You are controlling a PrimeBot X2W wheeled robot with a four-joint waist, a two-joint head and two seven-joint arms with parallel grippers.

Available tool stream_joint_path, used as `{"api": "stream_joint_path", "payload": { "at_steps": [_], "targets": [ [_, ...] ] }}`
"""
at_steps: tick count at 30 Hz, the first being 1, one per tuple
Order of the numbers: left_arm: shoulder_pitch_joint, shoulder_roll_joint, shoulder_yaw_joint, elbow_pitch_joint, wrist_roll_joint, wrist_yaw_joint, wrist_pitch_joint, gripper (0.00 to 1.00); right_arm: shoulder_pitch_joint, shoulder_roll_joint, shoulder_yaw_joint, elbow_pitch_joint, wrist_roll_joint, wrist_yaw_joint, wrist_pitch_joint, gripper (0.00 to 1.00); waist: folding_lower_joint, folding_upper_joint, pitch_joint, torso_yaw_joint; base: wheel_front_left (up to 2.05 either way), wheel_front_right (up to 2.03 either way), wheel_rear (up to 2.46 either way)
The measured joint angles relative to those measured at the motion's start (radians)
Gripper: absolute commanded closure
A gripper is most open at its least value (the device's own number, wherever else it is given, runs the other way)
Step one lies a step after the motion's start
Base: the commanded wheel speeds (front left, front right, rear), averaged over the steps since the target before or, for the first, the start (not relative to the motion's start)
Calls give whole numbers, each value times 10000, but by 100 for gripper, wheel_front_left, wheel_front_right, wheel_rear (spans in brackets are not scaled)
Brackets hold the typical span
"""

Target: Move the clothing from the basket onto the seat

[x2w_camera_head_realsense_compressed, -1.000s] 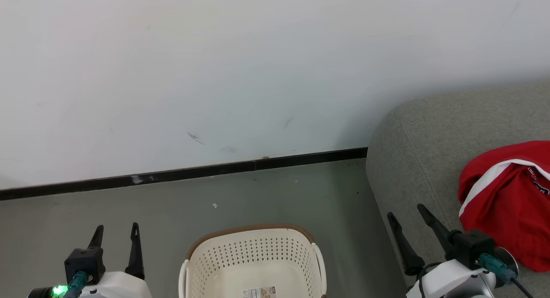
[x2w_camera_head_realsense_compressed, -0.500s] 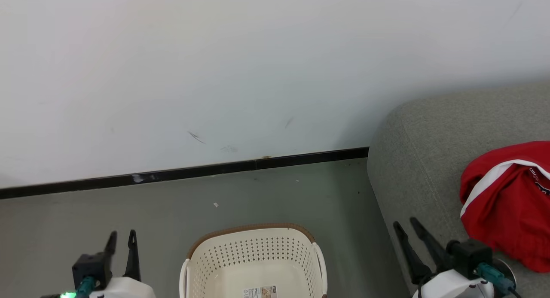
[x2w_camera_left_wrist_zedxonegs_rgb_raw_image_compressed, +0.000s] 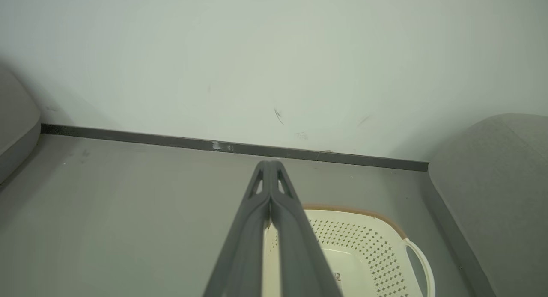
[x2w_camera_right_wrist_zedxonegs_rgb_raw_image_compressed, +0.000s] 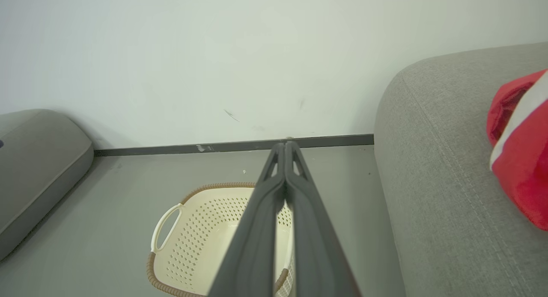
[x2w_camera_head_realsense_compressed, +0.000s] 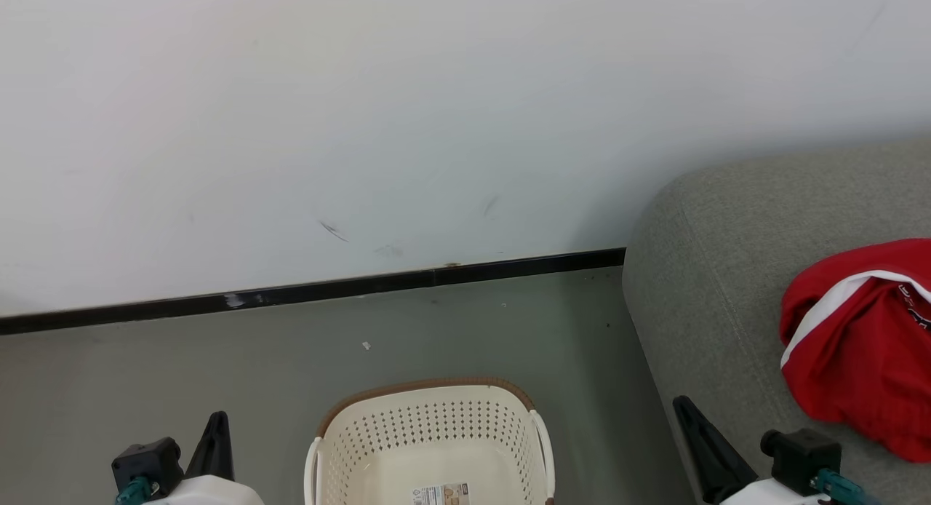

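Both arms have dropped lower and their fingers have come together since a second ago: the left gripper (x2w_camera_left_wrist_zedxonegs_rgb_raw_image_compressed: 269,163) and right gripper (x2w_camera_right_wrist_zedxonegs_rgb_raw_image_compressed: 285,145) are closed on nothing. The clothing (x2w_camera_head_realsense_compressed: 865,352) lies on the seat (x2w_camera_head_realsense_compressed: 720,287), beside the basket (x2w_camera_head_realsense_compressed: 429,425) on the floor (x2w_camera_head_realsense_compressed: 218,367)

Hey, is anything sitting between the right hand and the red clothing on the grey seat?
Nothing visible does. The clothing lies on the seat, and the stretch between it and the shut right hand is bare grey fabric.
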Motion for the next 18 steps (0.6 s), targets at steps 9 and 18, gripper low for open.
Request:
{"api": "stream_joint_path", "payload": {
  "at_steps": [9,18],
  "targets": [
    [0,-217,416,-134,-871,-334,349,100,109,0,-167,-194,1921,0,121,100,16,0,41,67,0,0,0],
    [0,-435,872,-257,-1785,-765,640,100,89,-25,-382,-182,3436,-2,508,100,71,0,36,123,0,0,0]
  ]
}}
